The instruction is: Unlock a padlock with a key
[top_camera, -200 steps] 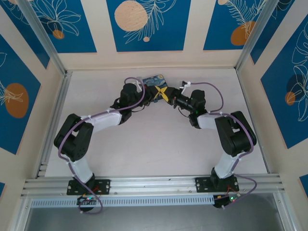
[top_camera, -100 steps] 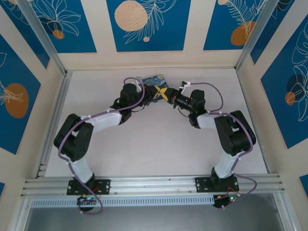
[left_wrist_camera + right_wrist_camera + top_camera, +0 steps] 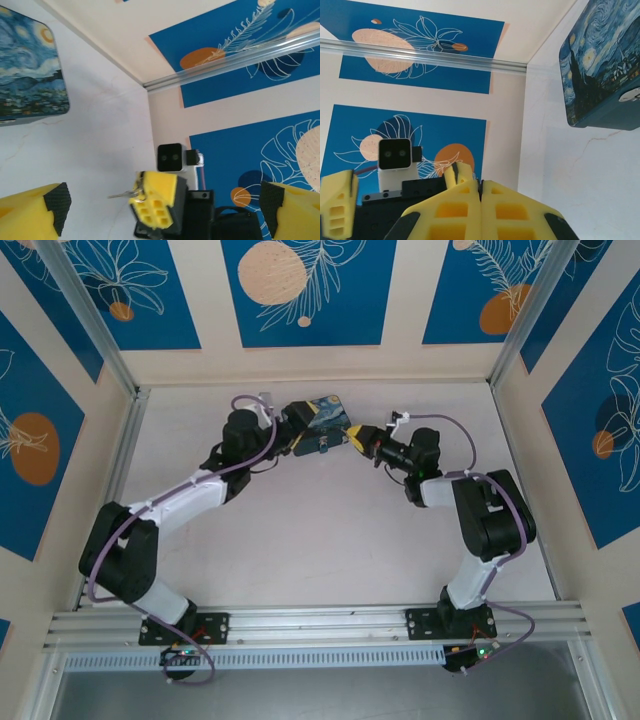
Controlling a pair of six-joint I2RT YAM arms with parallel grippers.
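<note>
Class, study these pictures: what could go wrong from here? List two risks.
1. The thin key juts from the tips of the shut right hand; it could twist or slip out.
2. The left hand, wide open, faces the right hand beside the painted box; a small move might bump either.

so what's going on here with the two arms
Both arms meet beside the painted box at the far side of the table. The right gripper is shut on a thin metal sliver, apparently the key, which pokes out from its tips. The left gripper faces it with jaws wide open, holding nothing.
</note>
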